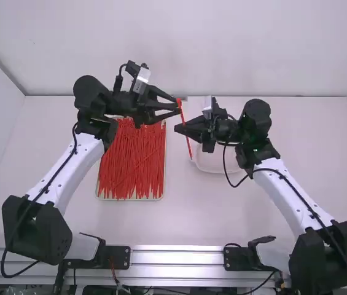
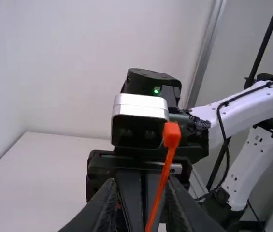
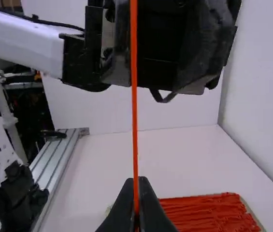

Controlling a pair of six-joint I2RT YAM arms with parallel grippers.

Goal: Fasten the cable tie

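Observation:
A red cable tie (image 1: 187, 142) hangs upright above the table's middle, held by my right gripper alone. My left gripper (image 1: 177, 109) is still partly open around it just below its square head (image 2: 171, 134), which sticks out past the fingers. A little lower, my right gripper (image 1: 183, 127) is shut on the strap (image 3: 134, 121), and the tail dangles beneath it. In the right wrist view the strap rises straight from my right gripper (image 3: 135, 207) to the left gripper's black body. The two grippers face each other, nearly touching.
A flat tray (image 1: 160, 198) piled with dozens of red cable ties (image 1: 133, 161) lies left of the middle, under the left arm. A white bowl (image 1: 217, 166) sits under the right gripper. Walls enclose the table at the back and on both sides.

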